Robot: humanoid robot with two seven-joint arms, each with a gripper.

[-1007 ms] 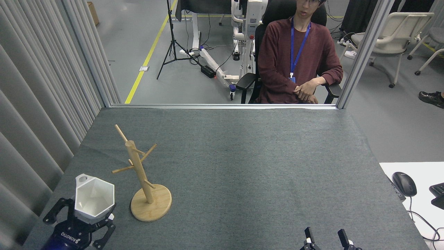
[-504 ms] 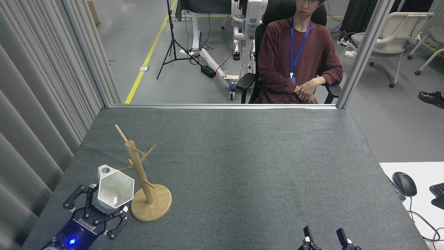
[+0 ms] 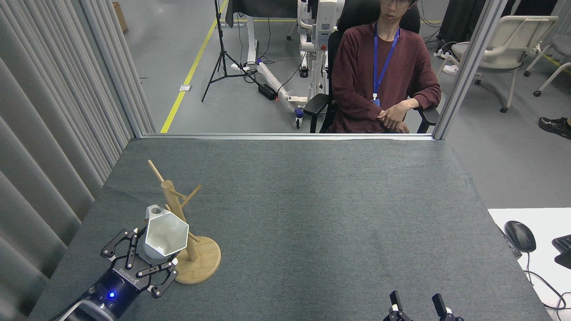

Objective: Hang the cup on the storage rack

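Left gripper releasing the empty white cup against the storage rack.
Cup overlaps the rack's post, mouth upward; the gripper's printed label is too small to read. Right gripper, far right of rack: jaws spread.

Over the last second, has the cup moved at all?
Yes. The cup, carried by the left gripper, has moved right and away from the camera, and now overlaps the storage rack post.

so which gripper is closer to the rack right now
Left. The left gripper, releasing the cup, is right beside the rack on its left. The right gripper sits far off at the table's bottom right.
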